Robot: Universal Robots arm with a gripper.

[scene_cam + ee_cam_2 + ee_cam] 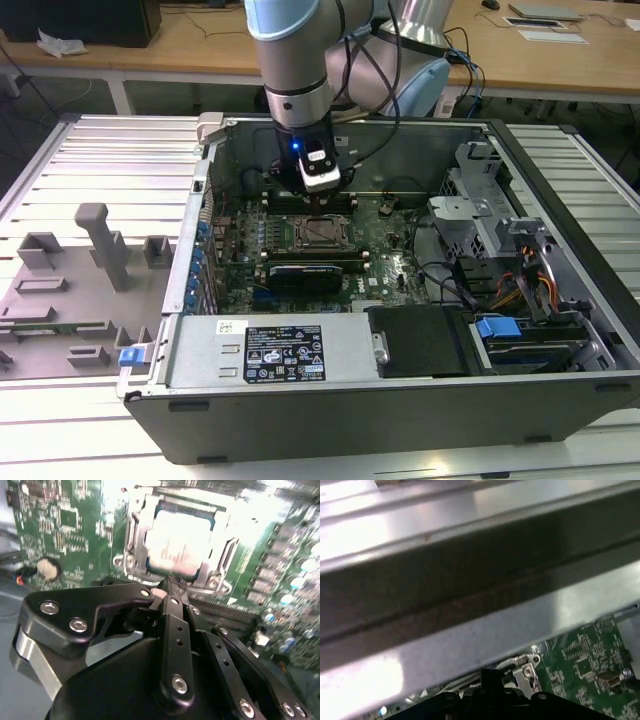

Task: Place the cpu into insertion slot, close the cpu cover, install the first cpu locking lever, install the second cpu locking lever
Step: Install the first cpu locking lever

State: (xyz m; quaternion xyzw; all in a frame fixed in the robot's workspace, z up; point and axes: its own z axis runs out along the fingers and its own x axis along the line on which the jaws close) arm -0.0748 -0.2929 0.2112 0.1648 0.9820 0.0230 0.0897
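Pincer (170, 587) fills the lower frame of the second wrist view, fingers pressed together, holding nothing, tip just at the socket's near edge. The cpu (177, 542), upper centre, sits seated in the insertion slot (131, 535), with the cpu cover (222, 555) down around it. Judgement: chip light, rigid, fragile; handle by edges only. The exterior view shows the open computer case (560, 290) on the slatted surface (110, 160); the first wrist view shows the case's metal wall (470, 580).
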